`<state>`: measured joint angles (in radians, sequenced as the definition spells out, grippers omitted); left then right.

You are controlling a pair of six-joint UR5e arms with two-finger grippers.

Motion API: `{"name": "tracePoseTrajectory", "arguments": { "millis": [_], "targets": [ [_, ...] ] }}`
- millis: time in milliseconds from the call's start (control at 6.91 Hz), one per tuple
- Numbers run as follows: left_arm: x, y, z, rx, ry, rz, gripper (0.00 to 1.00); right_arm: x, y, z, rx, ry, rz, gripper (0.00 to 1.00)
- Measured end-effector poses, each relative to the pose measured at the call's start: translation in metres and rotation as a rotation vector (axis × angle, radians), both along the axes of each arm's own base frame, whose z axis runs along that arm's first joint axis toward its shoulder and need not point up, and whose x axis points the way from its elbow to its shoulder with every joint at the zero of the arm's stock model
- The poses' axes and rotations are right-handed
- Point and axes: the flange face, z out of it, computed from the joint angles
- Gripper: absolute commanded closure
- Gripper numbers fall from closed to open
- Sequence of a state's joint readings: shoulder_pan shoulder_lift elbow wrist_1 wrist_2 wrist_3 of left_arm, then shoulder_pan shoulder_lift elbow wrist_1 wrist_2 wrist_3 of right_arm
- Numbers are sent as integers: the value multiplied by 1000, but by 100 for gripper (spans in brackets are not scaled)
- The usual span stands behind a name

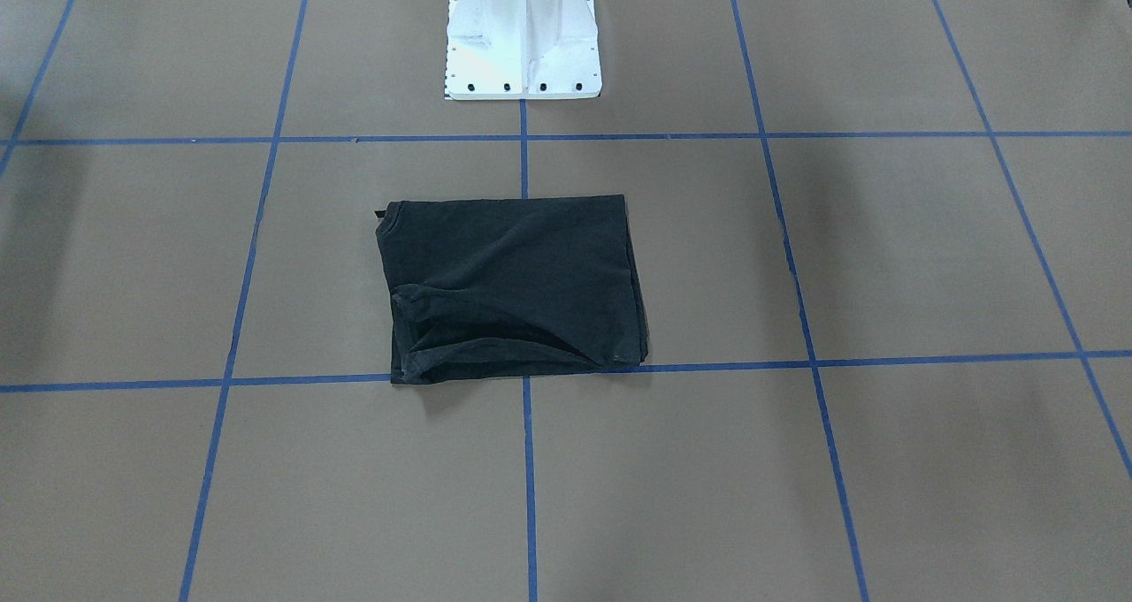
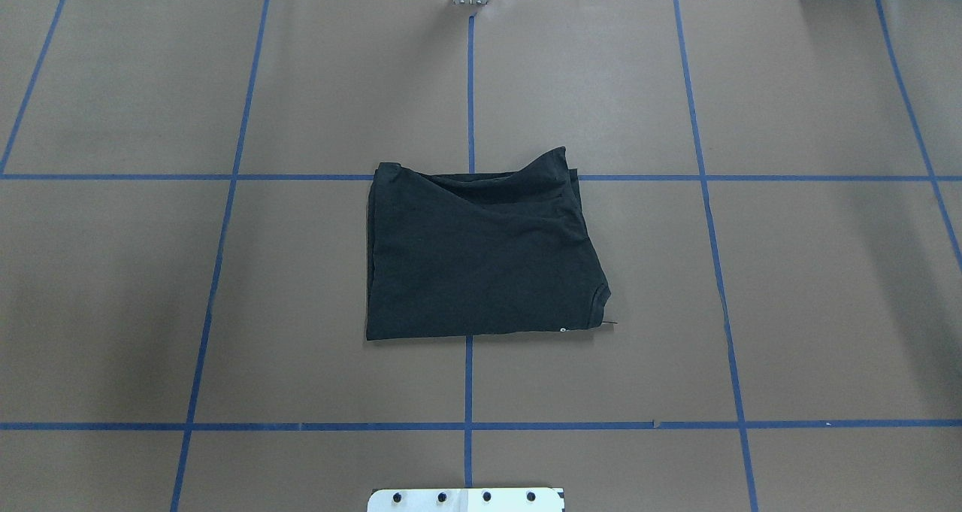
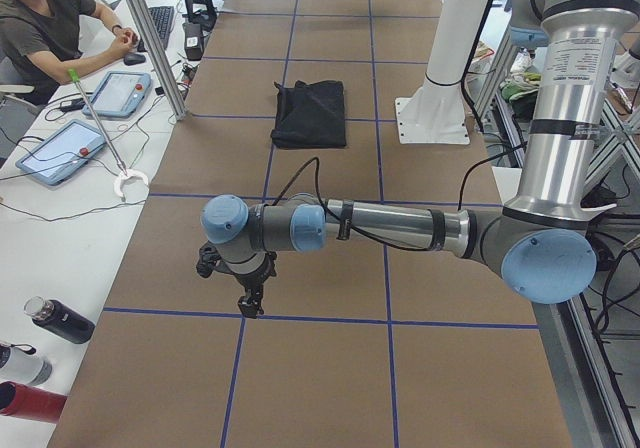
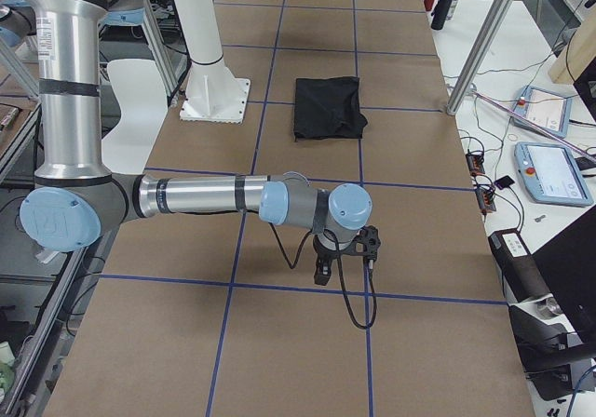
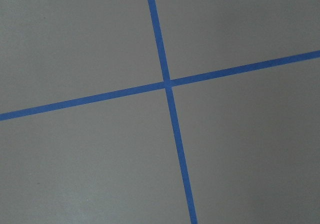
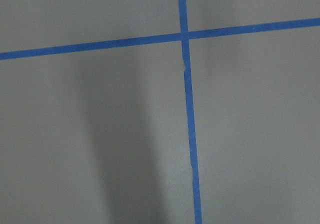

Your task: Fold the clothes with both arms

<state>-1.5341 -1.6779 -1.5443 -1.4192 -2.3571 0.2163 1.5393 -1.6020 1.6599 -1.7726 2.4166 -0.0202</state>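
Observation:
The clothes are one black T-shirt [image 1: 513, 284], folded into a rough rectangle, plain black side up, on the brown table's middle [image 2: 481, 256]. It lies alone, with no arm near it. The left arm [image 3: 380, 226] stretches low over the table at its own end, its gripper [image 3: 250, 303] pointing down far from the shirt [image 3: 310, 116]. The right arm [image 4: 196, 196] does the same at the opposite end, with its gripper [image 4: 324, 273] well short of the shirt [image 4: 328, 108]. I cannot tell whether either gripper is open or shut. Both wrist views show only table and blue tape.
The white pedestal base [image 1: 522, 36] stands just behind the shirt. Blue tape lines [image 2: 469, 83] grid the table. A person [image 3: 45, 28] sits at a side desk with tablets [image 3: 60, 151] and bottles [image 3: 60, 320]. The same tablets [image 4: 554, 170] show from the other end.

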Motion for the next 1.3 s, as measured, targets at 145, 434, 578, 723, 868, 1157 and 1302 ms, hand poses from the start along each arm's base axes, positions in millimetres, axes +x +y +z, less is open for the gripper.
{"name": "tracePoseTrajectory", "arguments": {
  "millis": [145, 434, 578, 723, 868, 1157, 1302],
  "targets": [
    [0, 0, 0, -1, 0, -1, 1, 7, 0, 9, 28, -6, -25, 0],
    [0, -2, -1, 0, -2, -2, 1, 18, -6, -9, 92, -1, -23, 0],
    [0, -2, -2, 1, -4, -2, 1, 21, -8, -29, 120, 4, -5, 0],
    [0, -3, -3, 2, -5, -2, 1, 22, -8, -46, 139, 7, 12, 0],
    [0, -4, -3, 2, -5, -3, 1, 22, -8, -55, 148, 8, 20, 0],
    [0, -4, -3, -4, -6, -8, 1, 20, -9, -59, 135, 9, 35, 0],
    [0, -4, -3, -5, -6, -8, 1, 19, -9, -58, 121, 9, 44, 0]
  ]
}}
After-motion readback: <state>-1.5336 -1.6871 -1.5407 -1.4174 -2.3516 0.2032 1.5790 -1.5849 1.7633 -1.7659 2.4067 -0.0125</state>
